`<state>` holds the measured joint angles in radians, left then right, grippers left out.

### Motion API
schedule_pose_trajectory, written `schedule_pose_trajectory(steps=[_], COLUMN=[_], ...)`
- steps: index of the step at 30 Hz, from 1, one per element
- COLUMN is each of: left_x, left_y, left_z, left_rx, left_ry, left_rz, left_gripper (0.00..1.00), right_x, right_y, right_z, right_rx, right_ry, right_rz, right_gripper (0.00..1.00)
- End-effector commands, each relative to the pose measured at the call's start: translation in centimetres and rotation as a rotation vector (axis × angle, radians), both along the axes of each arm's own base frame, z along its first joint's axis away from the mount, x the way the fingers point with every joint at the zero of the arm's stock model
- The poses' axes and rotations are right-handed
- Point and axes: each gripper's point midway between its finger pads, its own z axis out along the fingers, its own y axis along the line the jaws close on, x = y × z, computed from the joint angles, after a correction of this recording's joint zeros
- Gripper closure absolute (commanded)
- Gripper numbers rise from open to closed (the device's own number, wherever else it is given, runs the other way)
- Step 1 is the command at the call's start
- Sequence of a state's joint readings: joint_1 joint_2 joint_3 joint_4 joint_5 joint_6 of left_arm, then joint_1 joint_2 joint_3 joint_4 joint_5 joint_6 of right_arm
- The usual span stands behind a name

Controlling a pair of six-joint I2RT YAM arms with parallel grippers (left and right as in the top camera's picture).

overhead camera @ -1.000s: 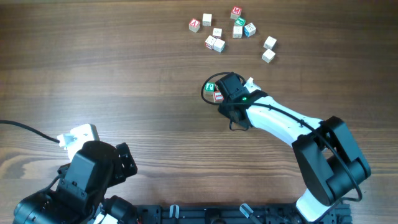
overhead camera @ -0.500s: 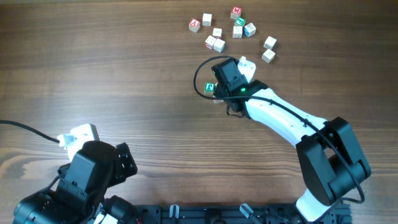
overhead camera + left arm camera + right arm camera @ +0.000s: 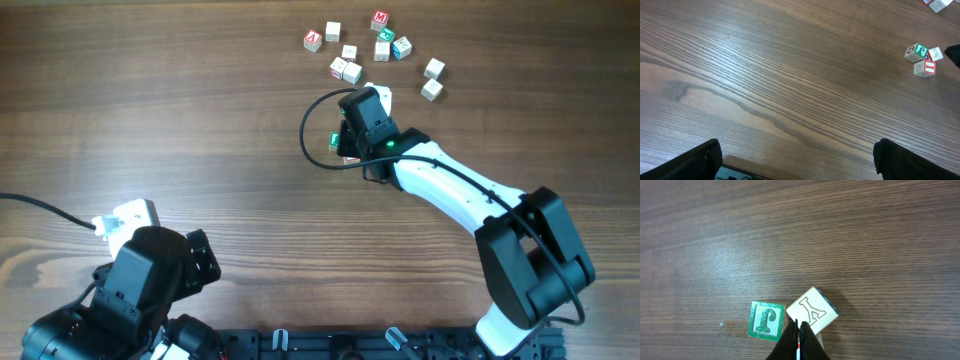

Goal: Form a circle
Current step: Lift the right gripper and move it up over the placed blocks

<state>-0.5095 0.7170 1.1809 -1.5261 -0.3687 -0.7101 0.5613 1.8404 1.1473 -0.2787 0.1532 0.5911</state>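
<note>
The circle is a clump of three small wooden cubes: a green-faced one [image 3: 766, 320], a plain one with an outlined letter [image 3: 812, 312] and a red-faced one [image 3: 925, 68]. In the overhead view the green cube [image 3: 336, 141] and a bit of the red one [image 3: 350, 157] show beside my right arm. My right gripper [image 3: 799, 330] is shut and holds nothing. Its tip rests at the seam between the green and plain cubes. My left gripper [image 3: 800, 165] stands wide open over bare table, far to the left of the clump.
A loose scatter of like cubes [image 3: 370, 50] lies beyond the clump at the far side of the table. A black cable loop [image 3: 310, 135] hangs left of the right wrist. The left arm [image 3: 140, 290] sits at the near left corner.
My right wrist has moved toward the far side and slightly left, over the clump. The cubes have barely shifted. The left arm has not moved.
</note>
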Motion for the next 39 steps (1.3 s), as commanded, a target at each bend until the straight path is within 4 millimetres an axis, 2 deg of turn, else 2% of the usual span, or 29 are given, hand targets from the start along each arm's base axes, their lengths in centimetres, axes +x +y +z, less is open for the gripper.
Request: schedule_pose_trajectory(steps=[1,9,24,30,39], left_x=[0.0,0.0,0.0,0.0,0.0], left_y=[0.0,0.0,0.0,0.0,0.0], left_z=[-0.2,-0.2,-0.2,-0.2,-0.2], left_rx=[-0.005,-0.005,-0.005,-0.005,-0.005], left_ry=[0.006,0.005,0.006,0.005,0.005], left_rz=[0.011,0.011,0.011,0.011,0.011], left_gripper=[0.00,0.00,0.00,0.00,0.00], right_x=[0.0,-0.2,-0.5,-0.6,-0.6], right_y=[1.1,1.7,1.5,1.4,1.4], right_z=[-1.4,-1.5,-2.0,-3.1,-3.1], right_rx=[-0.004,0.024,0.018,0.009,0.009], right_ry=[0.027,0.040,0.050,0.068,0.068], right_rz=[0.086,0.109,0.107,0.106,0.105], right_gripper=[0.95,0.96,0.95,0.95,0.95])
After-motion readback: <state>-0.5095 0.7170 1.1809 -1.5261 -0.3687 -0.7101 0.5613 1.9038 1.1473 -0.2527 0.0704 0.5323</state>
